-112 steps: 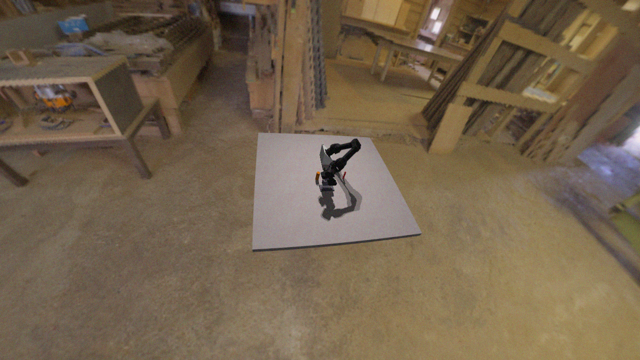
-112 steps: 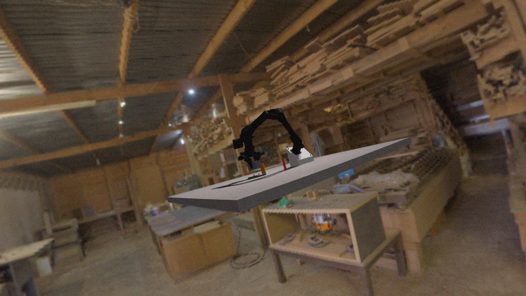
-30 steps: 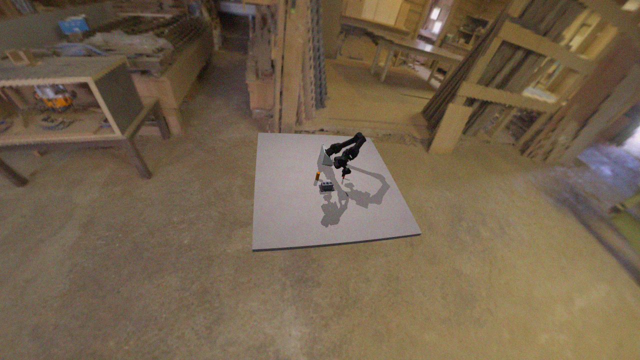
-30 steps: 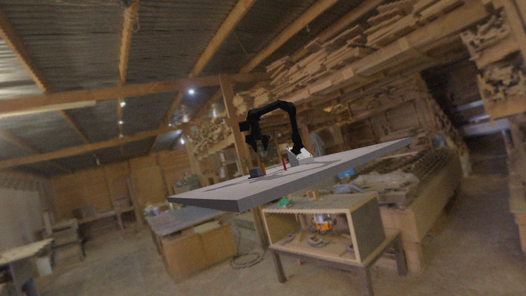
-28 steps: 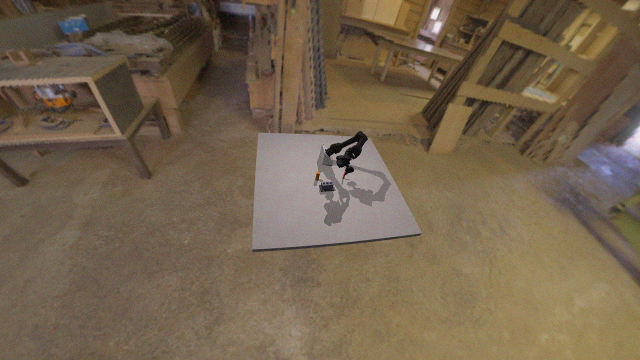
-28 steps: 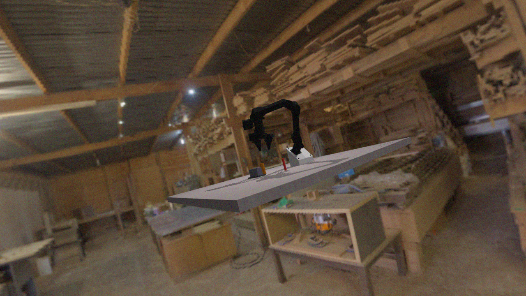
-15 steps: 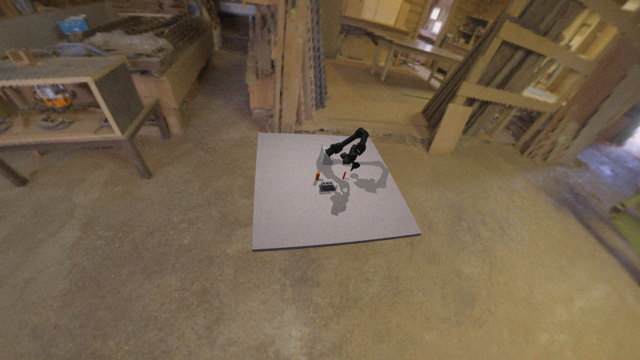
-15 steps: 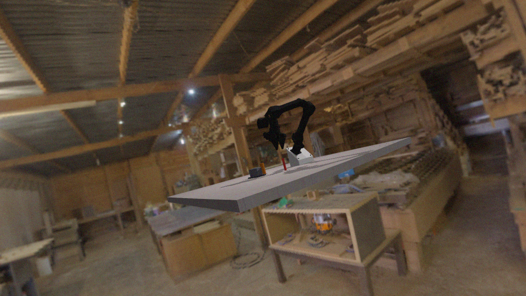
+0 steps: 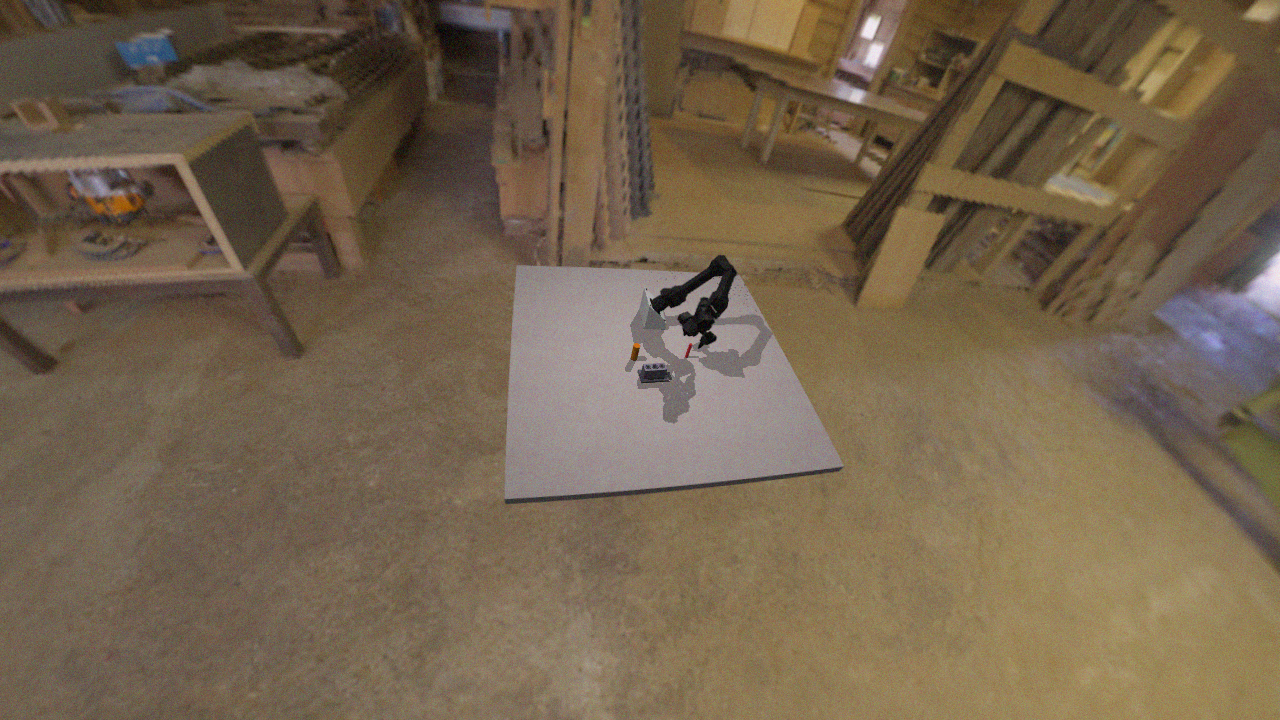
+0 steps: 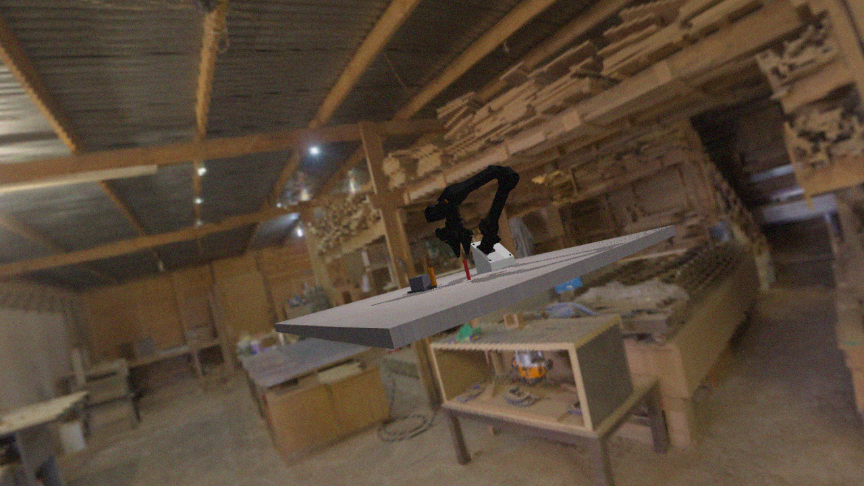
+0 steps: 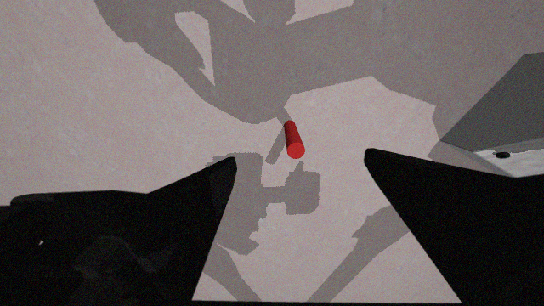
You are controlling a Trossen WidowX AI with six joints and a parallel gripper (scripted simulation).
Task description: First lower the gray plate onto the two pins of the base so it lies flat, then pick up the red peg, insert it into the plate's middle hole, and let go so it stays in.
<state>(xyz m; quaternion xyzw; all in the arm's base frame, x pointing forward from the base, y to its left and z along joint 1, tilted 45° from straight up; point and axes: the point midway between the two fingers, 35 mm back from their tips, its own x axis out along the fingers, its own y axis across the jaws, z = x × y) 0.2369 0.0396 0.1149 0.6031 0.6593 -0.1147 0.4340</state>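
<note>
Tool (image 11: 299,159) wide open, grasping nothing, hovering above table (image 11: 85,106). Red peg (image 11: 293,139) upright just ahead of tool, between fingertips, untouched.

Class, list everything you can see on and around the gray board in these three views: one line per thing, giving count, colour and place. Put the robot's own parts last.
Red peg: one, red, standing upright on the board, just ahead of the pincer.
Orange cylinder: one, orange, upright, apart from the peg and near the base.
Gray plate on base: one stack, gray, near the orange cylinder; too small to tell whether the plate lies flat.
Board: one, light gray, carrying everything.
Arm mount: one, white-gray wedge, at the foot of the arm.
Arm: one, black, arched over the board.
Pincer: one, black, open, empty, above the red peg.
</note>
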